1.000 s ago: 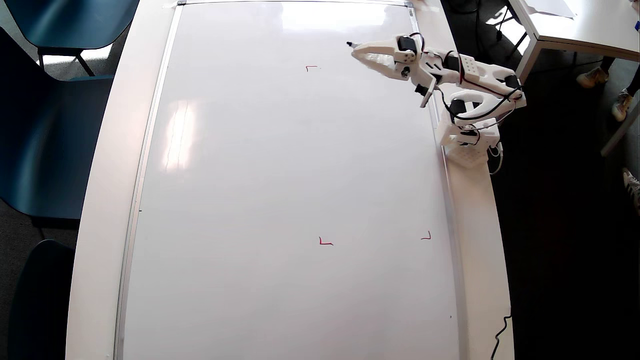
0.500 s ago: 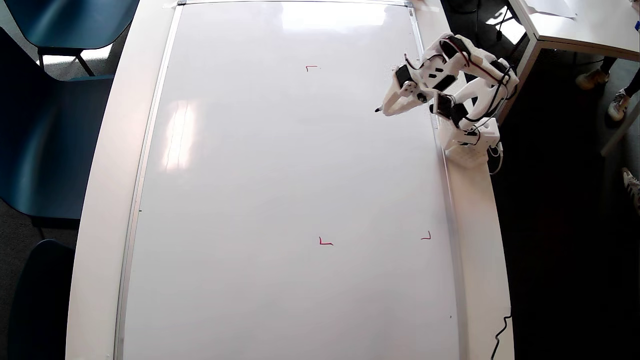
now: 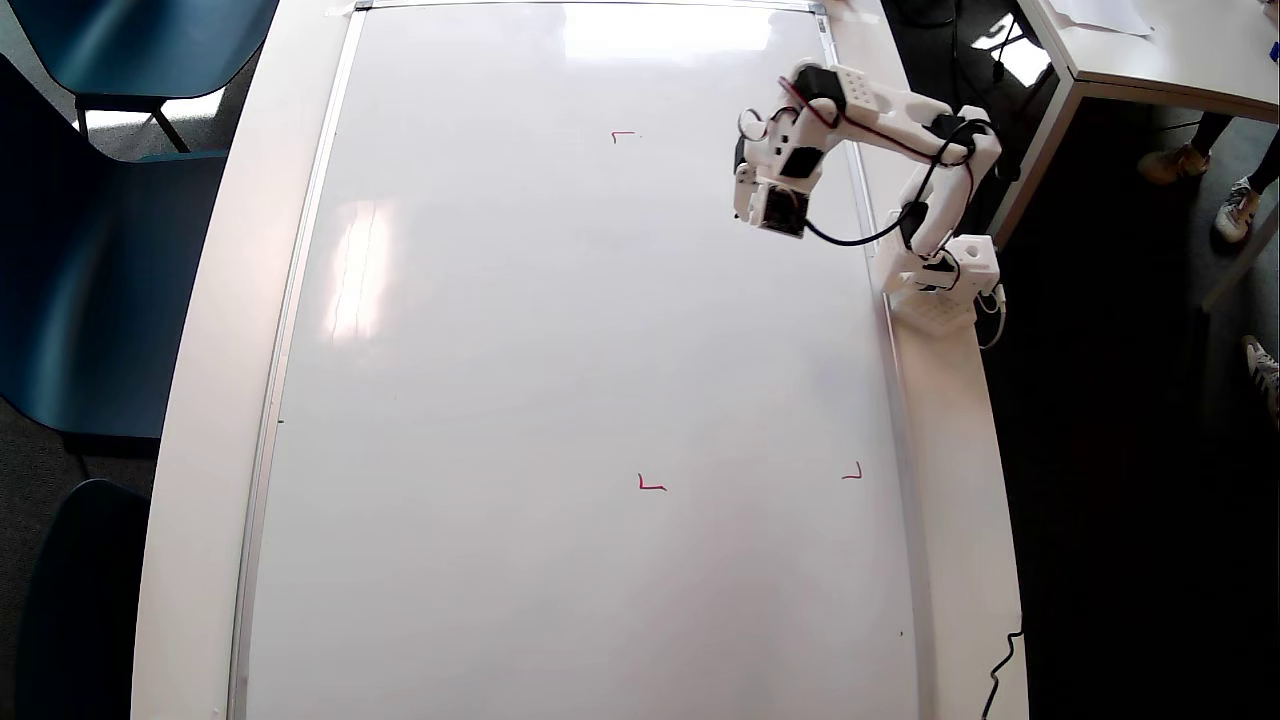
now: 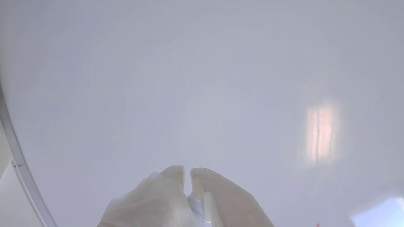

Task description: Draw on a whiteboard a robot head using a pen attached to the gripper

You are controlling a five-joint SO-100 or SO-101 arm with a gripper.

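**Tool hanging over the whiteboard's upper right area**

In the overhead view I am seeing the tool [image 3: 768, 215] pointing down over the whiteboard [image 3: 560, 350], near its right frame edge, with the board lying on the white surface [image 3: 950, 450]. In the wrist view I am looking at the two fingers [image 4: 217, 192] pressed nearly together, clenched with only a thin slit between them. I cannot make out the pen. Red corner marks [image 3: 651, 484] are showing on the board.

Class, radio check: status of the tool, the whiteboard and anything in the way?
Tool shut, pointing down over whiteboard, top right. No drawing yet, only red corner marks. Pen not visible. Path clear.
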